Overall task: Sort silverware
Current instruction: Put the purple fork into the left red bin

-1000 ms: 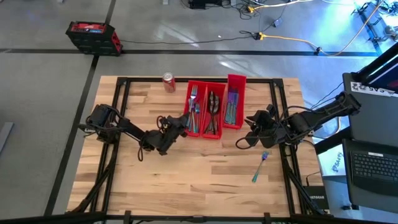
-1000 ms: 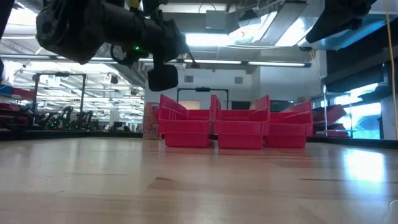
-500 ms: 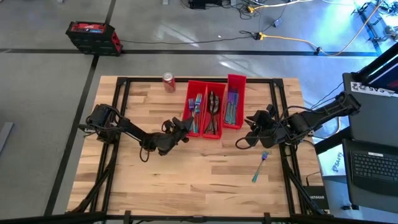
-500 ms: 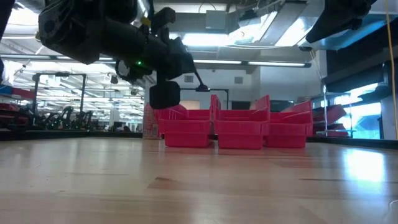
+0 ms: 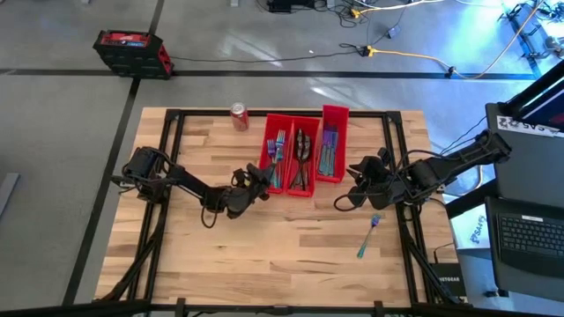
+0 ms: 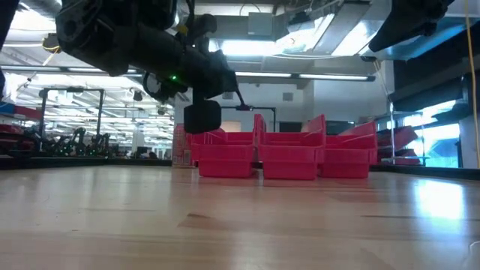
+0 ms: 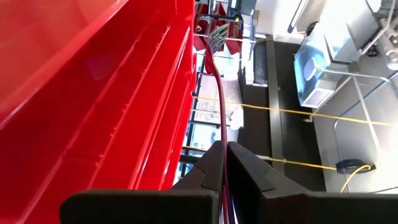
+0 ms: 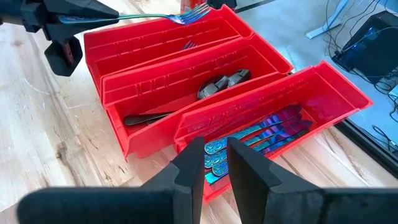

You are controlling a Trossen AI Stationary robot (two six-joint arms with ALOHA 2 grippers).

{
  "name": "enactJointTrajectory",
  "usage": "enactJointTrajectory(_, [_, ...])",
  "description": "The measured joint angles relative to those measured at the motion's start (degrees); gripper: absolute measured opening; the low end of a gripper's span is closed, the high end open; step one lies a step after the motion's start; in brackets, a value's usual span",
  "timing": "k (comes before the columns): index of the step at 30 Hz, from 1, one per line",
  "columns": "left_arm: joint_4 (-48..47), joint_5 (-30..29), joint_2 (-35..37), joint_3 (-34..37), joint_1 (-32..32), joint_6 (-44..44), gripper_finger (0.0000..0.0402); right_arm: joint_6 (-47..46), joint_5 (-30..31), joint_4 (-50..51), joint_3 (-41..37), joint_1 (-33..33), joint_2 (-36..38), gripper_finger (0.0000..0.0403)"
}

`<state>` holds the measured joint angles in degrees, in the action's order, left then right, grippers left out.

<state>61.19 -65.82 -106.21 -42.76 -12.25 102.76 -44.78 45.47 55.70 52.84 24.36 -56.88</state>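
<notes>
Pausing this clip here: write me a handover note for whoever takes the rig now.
Left hand: shut on a teal iridescent metal fork, held over the left of three long red plastic bins.
Right hand: open, empty, by the right bin.
Done: forks, dark spoons and knives lie sorted in the bins.
Left: drop the held fork; pick the loose iridescent fork off the wooden table.

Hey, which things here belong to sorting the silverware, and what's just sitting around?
Part of the job:
- fork held by the left gripper over the bins
- loose fork on the table
- forks, spoons and knives in the red bins

Just lying about:
- soda can
- laptop
</notes>
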Motion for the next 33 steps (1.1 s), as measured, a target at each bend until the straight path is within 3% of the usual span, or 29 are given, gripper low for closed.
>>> enactJointTrajectory(8, [-4.6,1.9,0.0,0.0,1.1,7.7,0.0,0.0,0.0,0.2,0.0,0.0,0.0,0.0053])
enactJointTrajectory(14, [-8.5,5.3,0.0,0.0,2.1,9.5,0.0,0.0,0.0,0.3,0.0,0.0,0.0,0.0053])
enactJointTrajectory(20, [-10.8,5.2,0.0,0.0,2.2,9.4,0.0003,0.1,0.0,0.2,0.0,0.0,0.0,0.0053])
enactJointTrajectory(33, [-11.4,5.1,0.0,0.0,2.3,9.4,0.0078,0.0,-1.6,0.0,0.0,0.0,-2.0,0.0053])
